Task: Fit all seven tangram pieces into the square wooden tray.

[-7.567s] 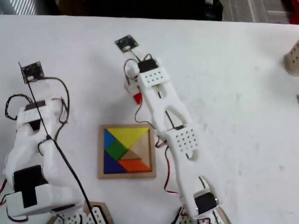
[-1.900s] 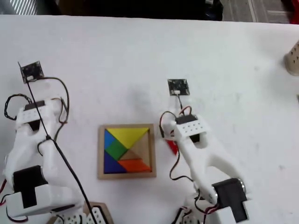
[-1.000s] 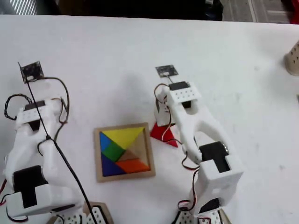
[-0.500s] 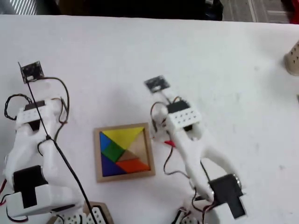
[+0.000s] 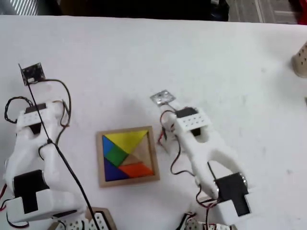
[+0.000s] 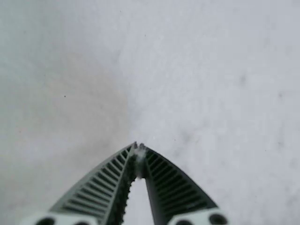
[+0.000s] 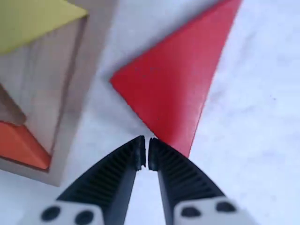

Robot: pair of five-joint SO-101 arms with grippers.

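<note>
The square wooden tray [image 5: 155,154] lies in the middle of the white table. It holds a yellow triangle [image 5: 125,139], a green piece [image 5: 115,154], blue pieces [image 5: 111,169] and an orange piece [image 5: 137,168]; bare wood [image 5: 144,151] shows at its right side. My right gripper [image 7: 144,153] is shut with nothing held, its tips at the edge of a red triangle [image 7: 173,89] lying flat just outside the tray rim [image 7: 78,89]. In the high view the right arm [image 5: 196,139] covers that triangle. My left gripper [image 6: 138,149] is shut over bare table; its arm [image 5: 31,143] stands left of the tray.
A perforated tan cylinder [image 5: 301,60] stands at the far right edge. Small circuit boards on cables [image 5: 32,73] [image 5: 162,97] stick out beyond each arm. Black and red wires hang beside the arms. Open white table stretches behind the tray and to the right.
The right arm drew back from beyond the tray, bringing the red triangle to the tray's right side. The tray slid slightly left and turned a little. The left arm kept still.
</note>
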